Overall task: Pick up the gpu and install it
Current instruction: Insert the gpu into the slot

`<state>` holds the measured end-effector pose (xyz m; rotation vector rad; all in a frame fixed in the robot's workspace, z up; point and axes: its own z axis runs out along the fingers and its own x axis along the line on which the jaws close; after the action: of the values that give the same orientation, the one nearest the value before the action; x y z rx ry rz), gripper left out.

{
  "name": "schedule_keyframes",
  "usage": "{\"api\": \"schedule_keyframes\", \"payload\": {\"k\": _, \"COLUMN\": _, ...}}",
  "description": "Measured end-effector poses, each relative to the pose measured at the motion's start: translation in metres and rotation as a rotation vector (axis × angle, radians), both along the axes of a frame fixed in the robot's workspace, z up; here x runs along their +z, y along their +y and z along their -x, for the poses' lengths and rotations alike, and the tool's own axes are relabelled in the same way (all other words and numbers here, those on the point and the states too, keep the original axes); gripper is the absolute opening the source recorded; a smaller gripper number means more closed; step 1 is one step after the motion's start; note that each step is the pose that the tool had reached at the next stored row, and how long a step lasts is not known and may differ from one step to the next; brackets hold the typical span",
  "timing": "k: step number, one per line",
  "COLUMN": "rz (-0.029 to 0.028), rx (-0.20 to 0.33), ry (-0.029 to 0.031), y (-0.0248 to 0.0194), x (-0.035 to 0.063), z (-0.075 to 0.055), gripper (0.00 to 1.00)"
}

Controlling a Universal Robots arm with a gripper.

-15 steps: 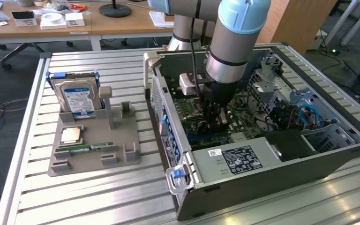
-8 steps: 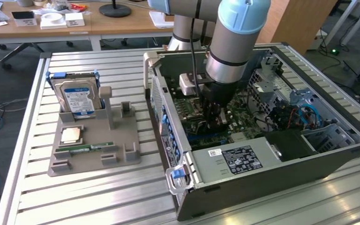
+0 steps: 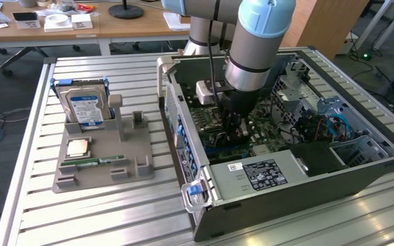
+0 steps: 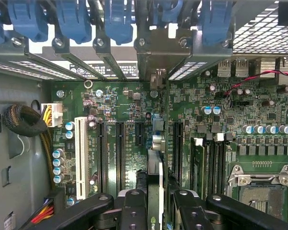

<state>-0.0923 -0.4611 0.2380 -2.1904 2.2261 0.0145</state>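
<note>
One black two-finger gripper clamps thin green gpu card edge-on, w/ silver bracket at rear slots, over green motherboard in open grey PC case.

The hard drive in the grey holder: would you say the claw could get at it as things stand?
Probably not right now. The hard drive stands upright with its top free, but the claw is down inside the computer case and shut on the gpu.
</note>
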Motion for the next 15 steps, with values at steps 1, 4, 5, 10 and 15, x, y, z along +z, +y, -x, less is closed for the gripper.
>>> {"api": "schedule_keyframes", "payload": {"k": 1, "rz": 0.0, "rx": 0.0, "ry": 0.0, "y": 0.0, "x": 0.0, "z": 0.0, "gripper": 0.26}}
{"api": "schedule_keyframes", "payload": {"k": 4, "rz": 0.0002, "rx": 0.0, "ry": 0.0001, "y": -0.0001, "x": -0.0003, "z": 0.0002, "gripper": 0.26}}
{"api": "schedule_keyframes", "payload": {"k": 5, "rz": 0.0003, "rx": 0.0, "ry": 0.0001, "y": -0.0001, "x": -0.0003, "z": 0.0002, "gripper": 0.26}}
{"api": "schedule_keyframes", "payload": {"k": 10, "rz": 0.0001, "rx": 0.0, "ry": 0.0, "y": 0.0, "x": -0.0007, "z": 0.0004, "gripper": 0.26}}
{"api": "schedule_keyframes", "payload": {"k": 15, "rz": 0.0001, "rx": 0.0, "ry": 0.0, "y": 0.0, "x": -0.0013, "z": 0.0007, "gripper": 0.26}}
